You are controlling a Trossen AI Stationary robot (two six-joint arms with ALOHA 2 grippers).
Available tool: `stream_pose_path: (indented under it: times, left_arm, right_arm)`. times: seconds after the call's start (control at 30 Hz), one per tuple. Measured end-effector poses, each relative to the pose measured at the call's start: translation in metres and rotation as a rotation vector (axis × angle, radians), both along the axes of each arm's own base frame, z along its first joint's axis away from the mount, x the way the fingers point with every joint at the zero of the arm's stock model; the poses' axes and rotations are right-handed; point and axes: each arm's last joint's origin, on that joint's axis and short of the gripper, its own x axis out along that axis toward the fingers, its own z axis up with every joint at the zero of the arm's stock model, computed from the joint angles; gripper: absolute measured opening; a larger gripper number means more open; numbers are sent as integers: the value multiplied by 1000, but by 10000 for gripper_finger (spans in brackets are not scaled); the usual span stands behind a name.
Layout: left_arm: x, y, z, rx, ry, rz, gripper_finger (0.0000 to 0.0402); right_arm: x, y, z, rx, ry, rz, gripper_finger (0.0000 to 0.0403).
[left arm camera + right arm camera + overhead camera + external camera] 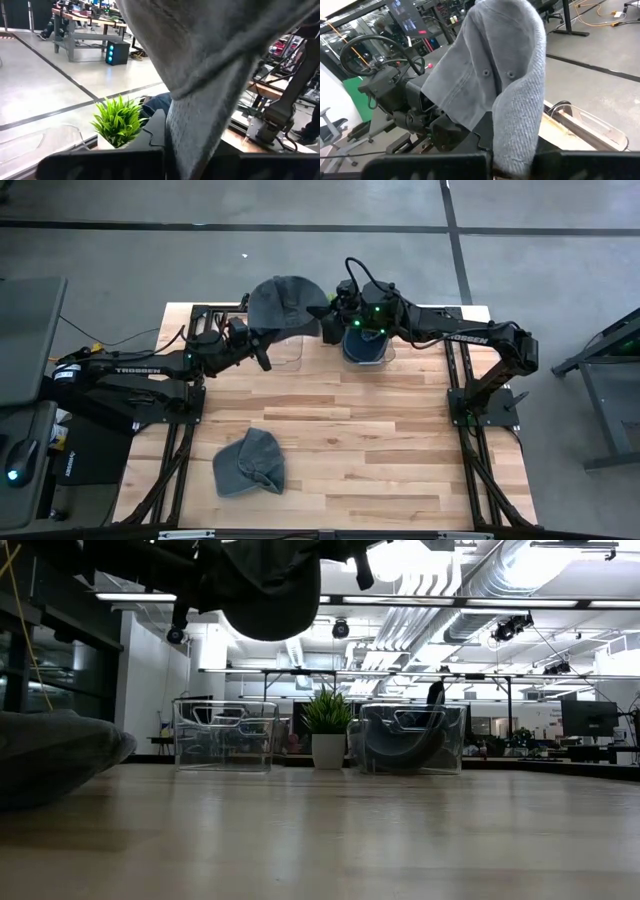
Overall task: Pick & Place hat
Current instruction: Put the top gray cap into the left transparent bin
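I had the grey cap point(285, 304) raised off the table at about twelve o'clock, above the left clear bin point(283, 352); both the left gripper point(262, 355) and right gripper point(333, 313) were clamped on its fabric; a dark cap point(364, 346) sat in the right clear bin point(412, 737); another grey hat point(250, 462) lay at seven o'clock.

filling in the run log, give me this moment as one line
both grippers up at far edge | grey hat held aloft, above clear bin | second hat on table | third hat in right bin
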Motion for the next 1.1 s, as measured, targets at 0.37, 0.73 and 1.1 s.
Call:
stream_pose_path:
  times: [0.37, 0.73, 1.1]
  left_arm:
    - [0, 0, -1, -13, 3, -18, 0]
    - [0, 0, -2, -28, 0, -6, 0]
    - [-12, 0, -5, -112, 38, 35, 0]
  right_arm:
    - [0, 0, 0, -20, 6, 5, 36]
    - [-3, -3, 2, -34, 15, -2, 171]
    - [-57, -21, 28, -48, 91, -106, 221]
